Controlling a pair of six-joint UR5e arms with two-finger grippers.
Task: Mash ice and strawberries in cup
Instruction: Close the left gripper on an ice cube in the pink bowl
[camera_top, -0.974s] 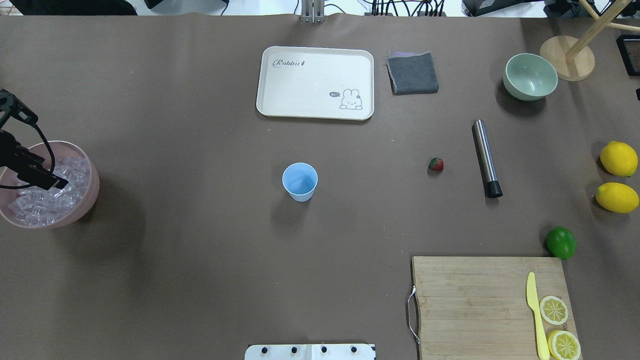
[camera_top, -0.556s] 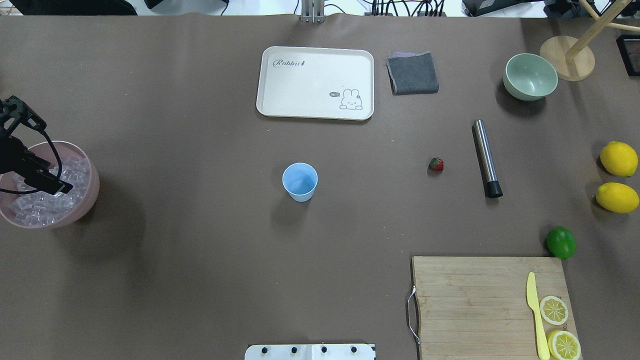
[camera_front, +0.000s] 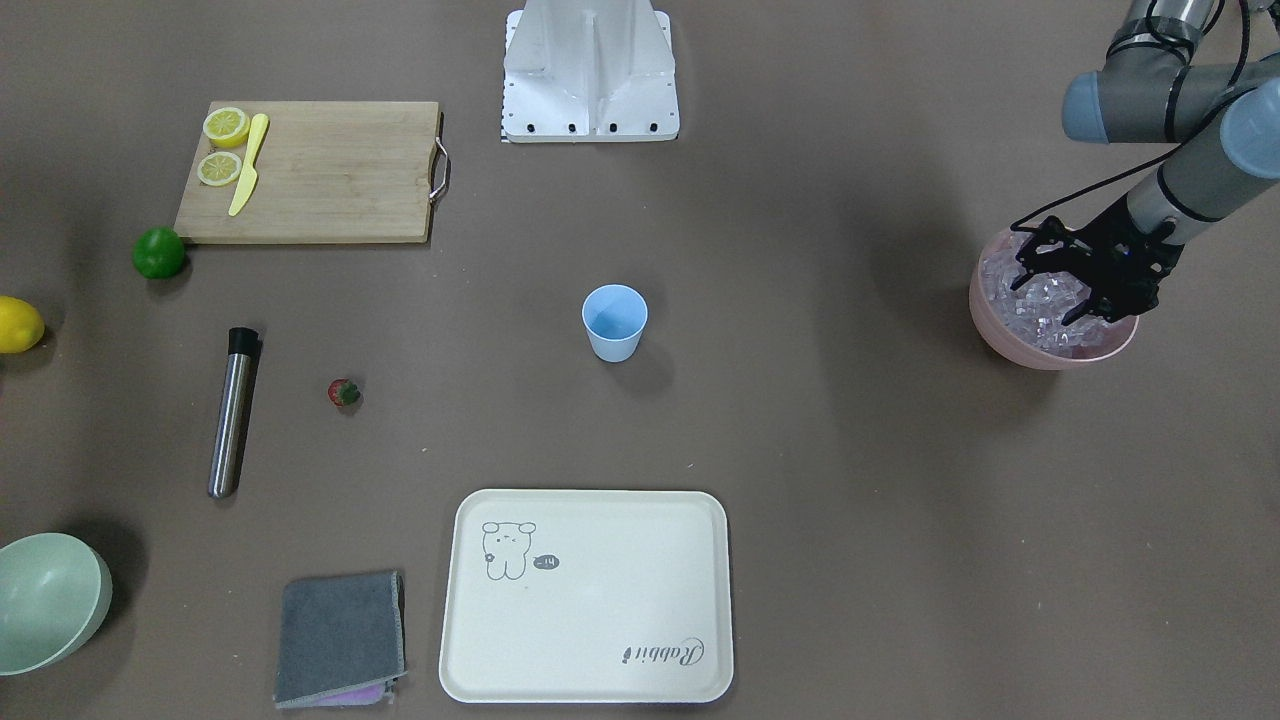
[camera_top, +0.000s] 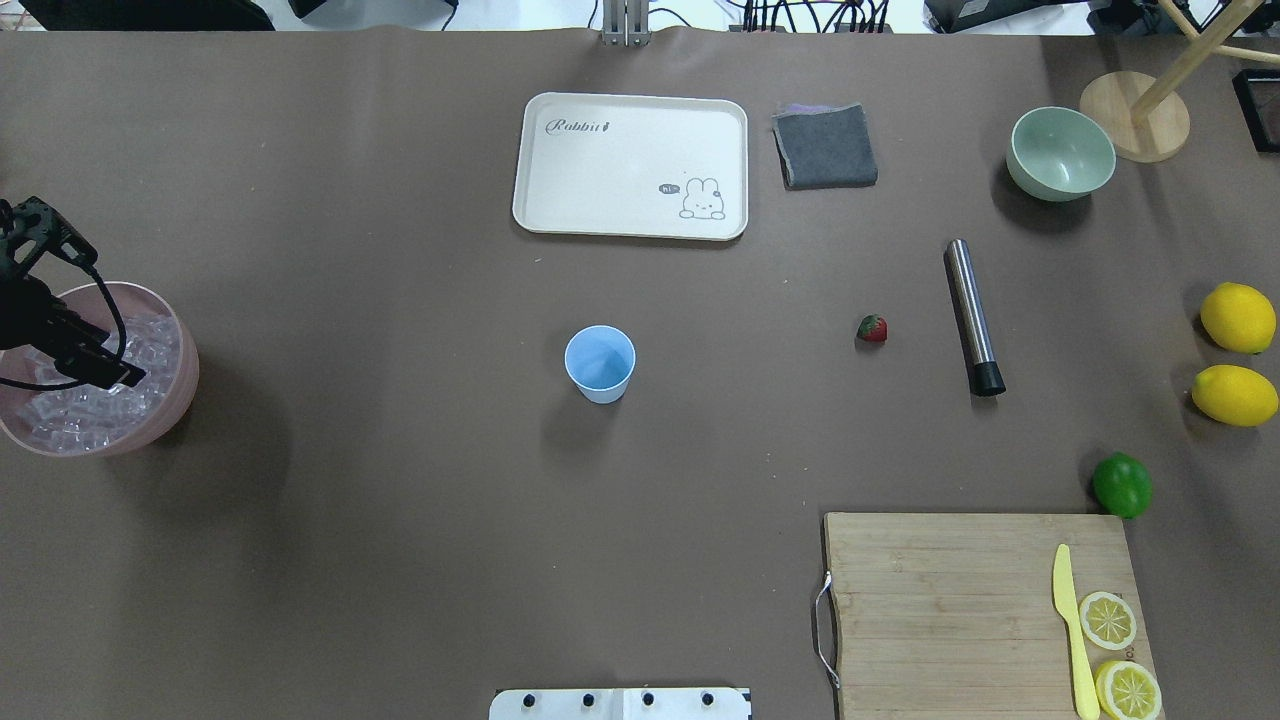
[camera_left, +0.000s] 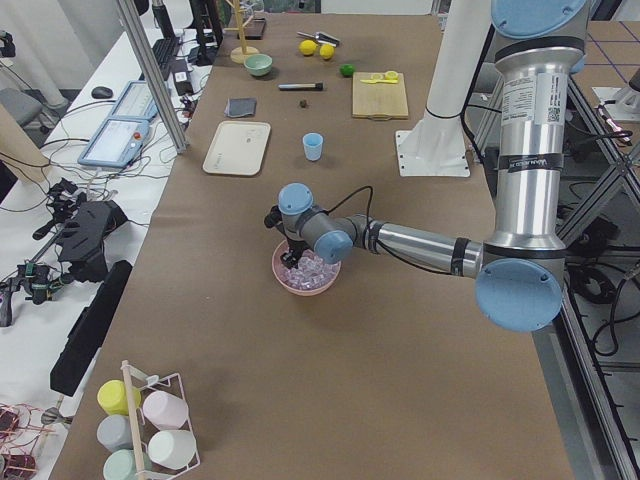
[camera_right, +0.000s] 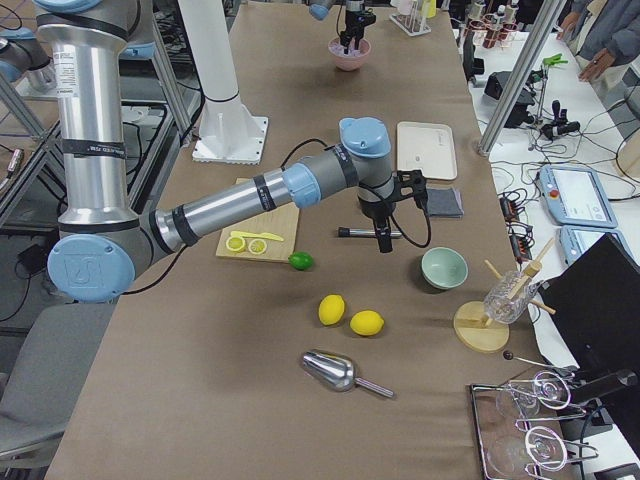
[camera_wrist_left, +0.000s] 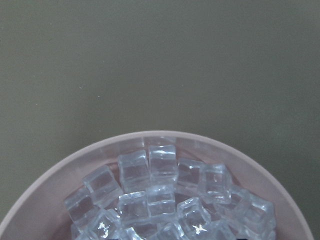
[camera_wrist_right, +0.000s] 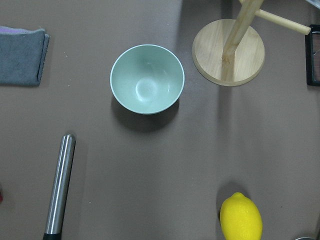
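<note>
Evidently the left tool sits in the ice at the desk's left edge, presumably fetching for the cup; grip state: cannot tell.

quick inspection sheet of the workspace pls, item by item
surface: brown table cover, no spills seen
job's things: cup upright, empty; strawberry lying apart from it; ice piled in pink bowl
clutter: tray, cloth, green bowl, metal rod, lime, cutting board
grippers: left gripper at the ice, jaws unclear; right gripper near the metal rod, state unclear
cables: black cable loops at left wrist
surroundings: touchscreen unit beside table
</note>
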